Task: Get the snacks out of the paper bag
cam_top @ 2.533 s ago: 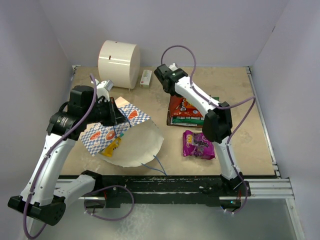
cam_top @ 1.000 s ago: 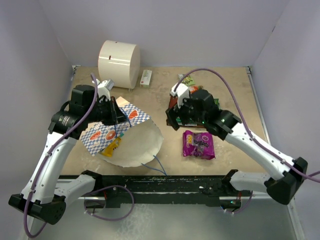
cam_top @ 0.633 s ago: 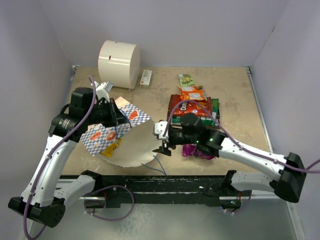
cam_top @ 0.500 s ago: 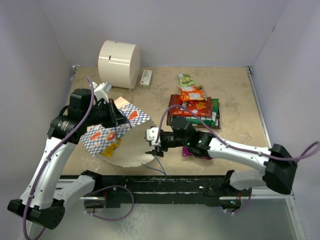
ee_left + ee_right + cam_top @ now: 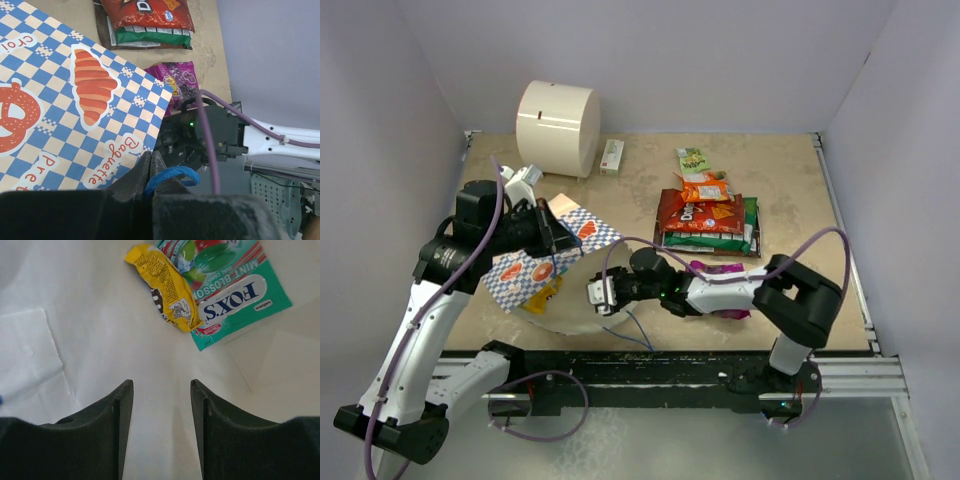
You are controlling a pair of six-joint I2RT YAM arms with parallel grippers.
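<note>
The blue-and-white checkered paper bag (image 5: 525, 268) lies on its side, its cream-lined mouth (image 5: 582, 300) facing the arms. My left gripper (image 5: 151, 155) is shut on the bag's blue cord handle (image 5: 170, 176) and holds that edge up. My right gripper (image 5: 161, 385) is inside the mouth (image 5: 596, 294), open, with only cream lining between its fingers. Ahead of it lie a yellow packet (image 5: 162, 287) and a teal packet (image 5: 235, 295), apart from the fingertips. Outside the bag are a red-orange and green pile of snacks (image 5: 705, 218), a purple packet (image 5: 725, 296), an orange packet (image 5: 705, 186) and a small green one (image 5: 692, 160).
A big cream cylinder (image 5: 558, 116) stands at the back left with a small white-and-red box (image 5: 611, 157) beside it. The right arm (image 5: 740, 285) lies low across the table in front of the purple packet. Walls close in three sides.
The right arm swung from the snack pile at the right down to the bag's mouth and reached in, its jaws opening. The left gripper kept hold of the handle.
</note>
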